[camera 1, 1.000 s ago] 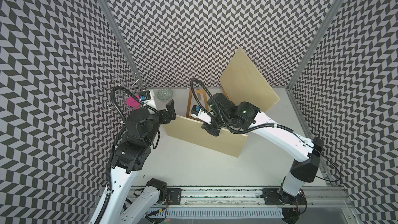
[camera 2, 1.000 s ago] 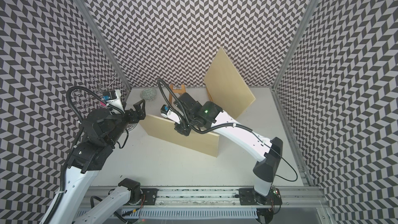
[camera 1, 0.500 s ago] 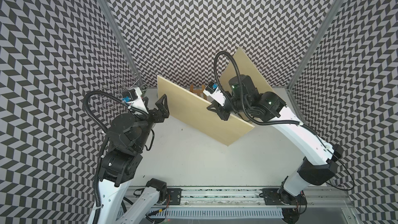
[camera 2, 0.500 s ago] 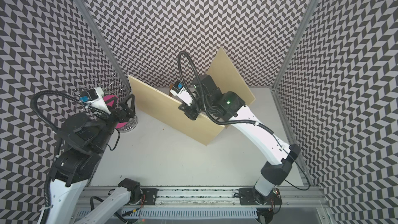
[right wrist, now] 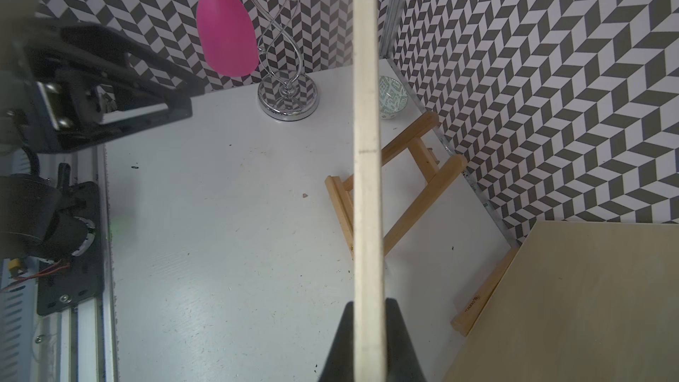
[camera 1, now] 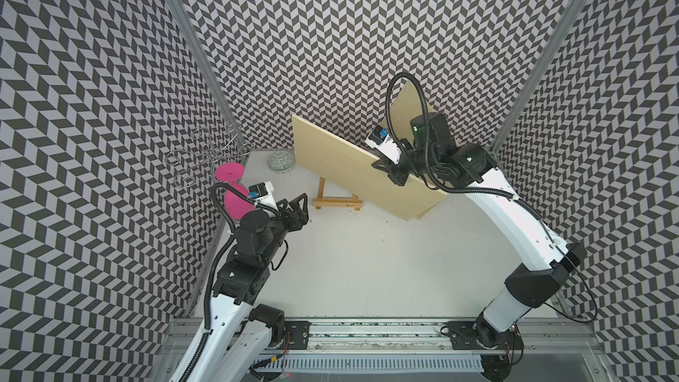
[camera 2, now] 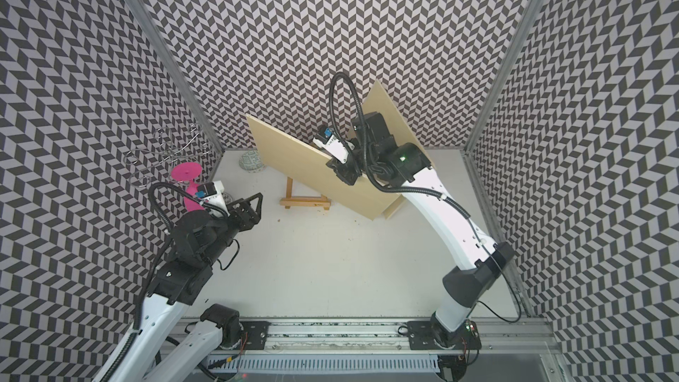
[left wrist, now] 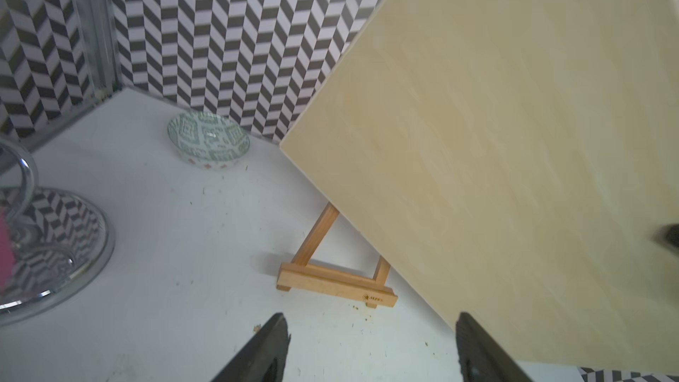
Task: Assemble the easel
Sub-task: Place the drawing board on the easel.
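Mia: Up and back goes the board (camera 1: 338,163) since a second ago; then it stood low on the surface (camera 1: 367,270), in front of the easel (left wrist: 330,281), and now it hangs tilted, one corner high against the back wall.
Tom: And the right fingers (right wrist: 340,347)?
Mia: Clamped on its long upper edge, one finger on each face; the right wrist view looks straight along that edge between them.
Tom: The left fingers (left wrist: 266,350)?
Mia: Apart, nothing between them; they were at the board's left end before, and now they sit well clear of it, over the surface, pointing toward the easel.
Tom: Where is the easel, then?
Mia: On the surface near the back wall, under the raised board; in both top views only its lower part shows, the rest hidden behind the board; whether the board's low corner touches the surface I cannot tell.
Tom: What lies beyond?
Mia: A second board (camera 2: 385,101) leans at the back wall behind the right arm; a patterned bowl (camera 1: 281,160) sits in the back corner, left of the easel; nearer the left arm, a chrome stand (right wrist: 288,99) carries a pink glass (right wrist: 226,27) hanging bowl-down.
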Motion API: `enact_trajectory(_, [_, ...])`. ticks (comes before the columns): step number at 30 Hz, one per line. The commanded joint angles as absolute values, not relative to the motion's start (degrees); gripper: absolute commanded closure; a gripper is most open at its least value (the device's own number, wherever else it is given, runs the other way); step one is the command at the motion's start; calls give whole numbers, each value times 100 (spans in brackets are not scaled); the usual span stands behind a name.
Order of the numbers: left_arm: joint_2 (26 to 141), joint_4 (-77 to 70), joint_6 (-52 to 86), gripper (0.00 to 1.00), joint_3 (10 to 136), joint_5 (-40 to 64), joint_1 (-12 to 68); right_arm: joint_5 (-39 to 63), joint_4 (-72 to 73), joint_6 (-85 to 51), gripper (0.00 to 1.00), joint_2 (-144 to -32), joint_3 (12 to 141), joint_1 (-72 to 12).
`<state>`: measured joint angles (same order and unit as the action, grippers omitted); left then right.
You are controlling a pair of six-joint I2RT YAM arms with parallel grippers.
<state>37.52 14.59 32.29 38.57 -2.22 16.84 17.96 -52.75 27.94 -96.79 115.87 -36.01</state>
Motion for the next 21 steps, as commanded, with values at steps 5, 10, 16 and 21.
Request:
enact_trajectory(5, [4269, -356, 4311, 31, 2806, -63, 1645, 2588, -3919, 3344, 100, -9864, 12105, -3323])
enact_trajectory(10, [5043, -1239, 4614, 35, 2417, -160, 1623, 2506, -3955, 3415, 100, -10057, 12102, -3311])
enact_trajectory(16, [6033, -2089, 4715, 38, 2300, -11, 1301, 2452, -3870, 2898, 100, -10134, 11988, -3431])
enact_trajectory(21, [6749, -2722, 4781, 41, 2222, 358, 929, 2243, -4025, 2443, 100, -10290, 12281, -3648])
